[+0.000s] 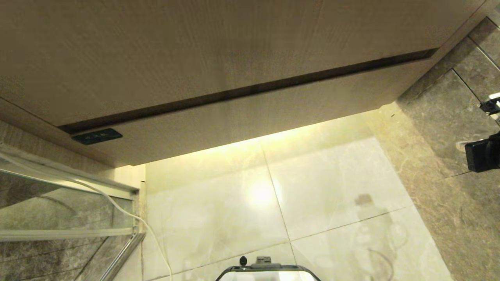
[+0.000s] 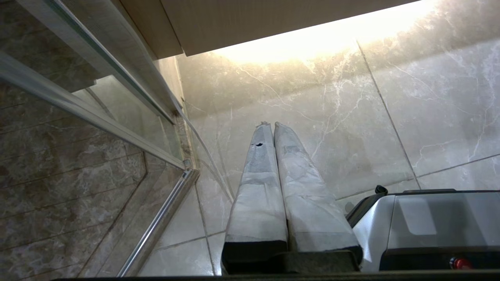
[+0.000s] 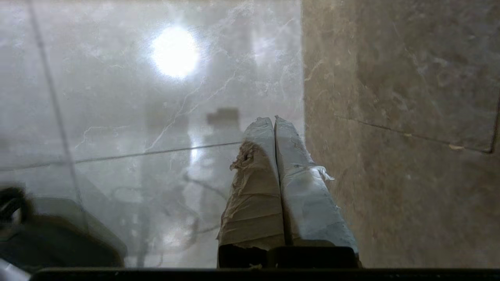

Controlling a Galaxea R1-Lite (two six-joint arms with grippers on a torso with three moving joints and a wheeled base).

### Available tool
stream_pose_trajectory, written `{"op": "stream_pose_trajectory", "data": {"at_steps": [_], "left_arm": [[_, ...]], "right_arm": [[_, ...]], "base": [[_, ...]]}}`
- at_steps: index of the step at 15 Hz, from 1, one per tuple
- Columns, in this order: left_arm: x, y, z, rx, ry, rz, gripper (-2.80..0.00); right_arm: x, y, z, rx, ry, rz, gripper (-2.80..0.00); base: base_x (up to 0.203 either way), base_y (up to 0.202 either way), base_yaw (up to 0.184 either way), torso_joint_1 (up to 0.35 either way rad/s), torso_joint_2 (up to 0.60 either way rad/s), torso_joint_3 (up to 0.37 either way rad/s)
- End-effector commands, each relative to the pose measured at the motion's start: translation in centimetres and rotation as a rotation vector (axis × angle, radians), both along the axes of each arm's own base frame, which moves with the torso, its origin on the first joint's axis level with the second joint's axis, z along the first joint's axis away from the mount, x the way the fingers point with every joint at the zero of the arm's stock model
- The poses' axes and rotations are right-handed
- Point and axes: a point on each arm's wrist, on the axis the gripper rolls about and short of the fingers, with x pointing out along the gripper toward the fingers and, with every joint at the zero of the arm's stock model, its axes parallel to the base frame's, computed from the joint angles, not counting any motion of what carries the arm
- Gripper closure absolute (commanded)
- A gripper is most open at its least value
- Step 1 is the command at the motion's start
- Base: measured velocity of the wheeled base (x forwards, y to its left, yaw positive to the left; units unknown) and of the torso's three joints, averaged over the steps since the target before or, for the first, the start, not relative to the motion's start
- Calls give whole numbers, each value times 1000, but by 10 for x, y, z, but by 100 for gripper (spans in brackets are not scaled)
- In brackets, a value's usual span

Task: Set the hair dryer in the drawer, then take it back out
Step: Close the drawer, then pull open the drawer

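The drawer (image 1: 250, 117) is the light-brown wood-grain front with a small dark label (image 1: 97, 136) at its left end. It sits pushed in under a dark gap. The hair dryer is out of view. My right gripper (image 3: 272, 118) is shut on nothing, its taped fingers pressed together above the pale floor beside the brown wall. Only black and pale parts of the right arm (image 1: 482, 156) show at the right edge of the head view. My left gripper (image 2: 270, 124) is shut and empty, parked low over the floor beside the glass door.
A taller plain wood-grain panel (image 1: 195, 50) sits above the drawer. On the left are a glass shower door with a metal frame (image 1: 58, 210) and a thin white cord (image 1: 129, 214). A brown marble wall (image 1: 441, 128) rises on the right. My base (image 1: 267, 271) stands on pale floor tiles.
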Motion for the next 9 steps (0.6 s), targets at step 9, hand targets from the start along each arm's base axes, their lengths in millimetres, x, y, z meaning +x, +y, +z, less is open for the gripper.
{"op": "stream_pose_trajectory", "data": {"at_steps": [9], "left_arm": [[0, 0, 0, -1, 0, 0, 0]], "right_arm": [[-80, 27, 19, -41, -119, 44, 0]], "base": [[0, 0, 0, 0, 0, 0]]}}
